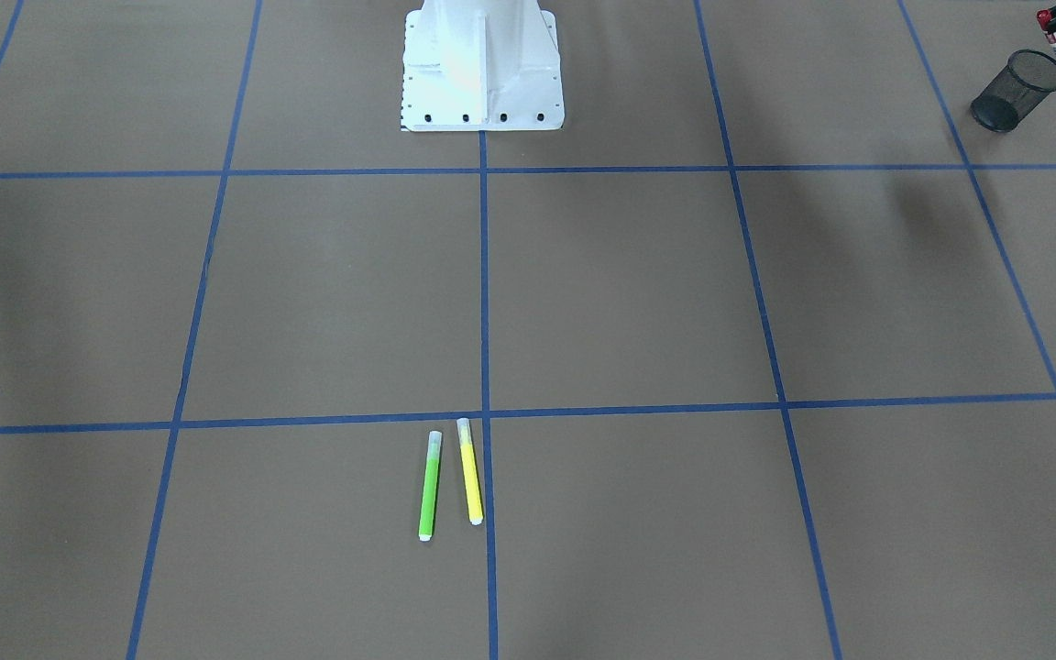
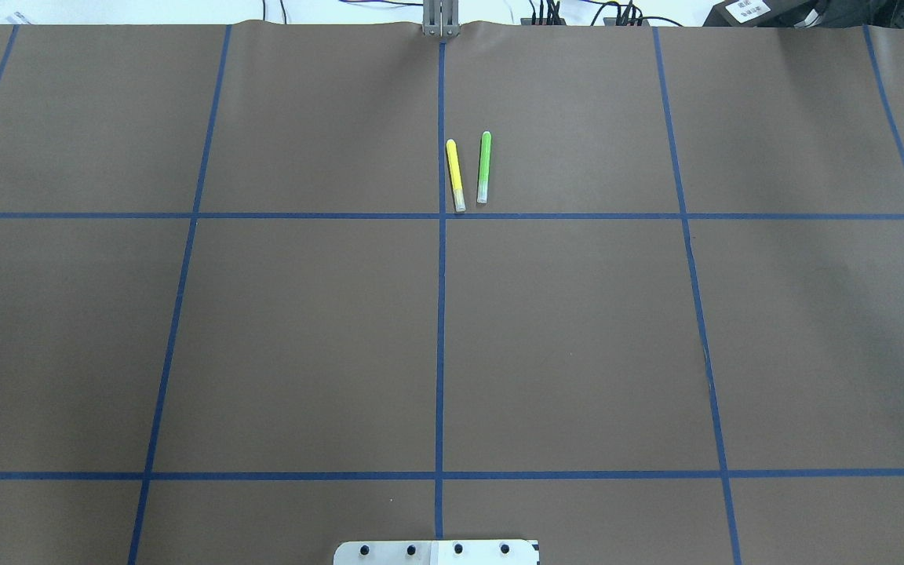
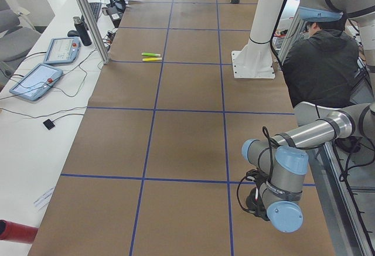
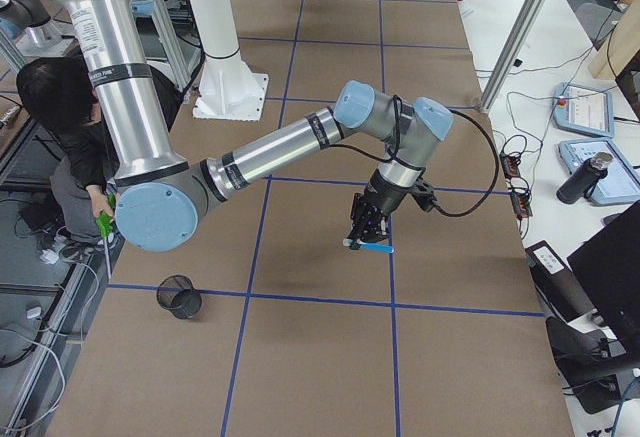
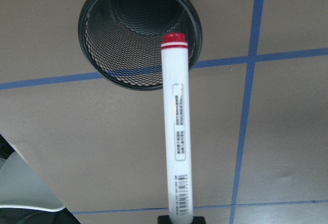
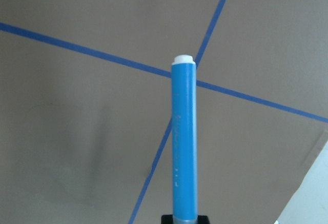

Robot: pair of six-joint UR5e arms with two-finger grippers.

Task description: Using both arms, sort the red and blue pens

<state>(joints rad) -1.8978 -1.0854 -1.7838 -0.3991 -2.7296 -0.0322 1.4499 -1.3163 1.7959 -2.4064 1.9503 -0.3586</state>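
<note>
The mouth of the mesh cup (image 5: 102, 55) gapes open below the red marker (image 5: 177, 126) gripped in my left pincer (image 5: 181, 218), the marker's red end over the opening. Under my right pincer (image 4: 368, 229), clamped on the blue pen (image 6: 183, 142), lies bare brown table (image 2: 303, 337); the second mesh cup (image 4: 180, 297) stands well apart, near the table's edge. Obstacles mid-table: the white base (image 1: 480, 69) and, side by side at the centre line, the green pen (image 2: 484, 166) and yellow pen (image 2: 455, 174).

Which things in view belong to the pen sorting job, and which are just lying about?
Job:
- white marker with red end, held over a black mesh cup
- blue highlighter
- second mesh cup

Lying about:
- green highlighter
- yellow highlighter
</note>
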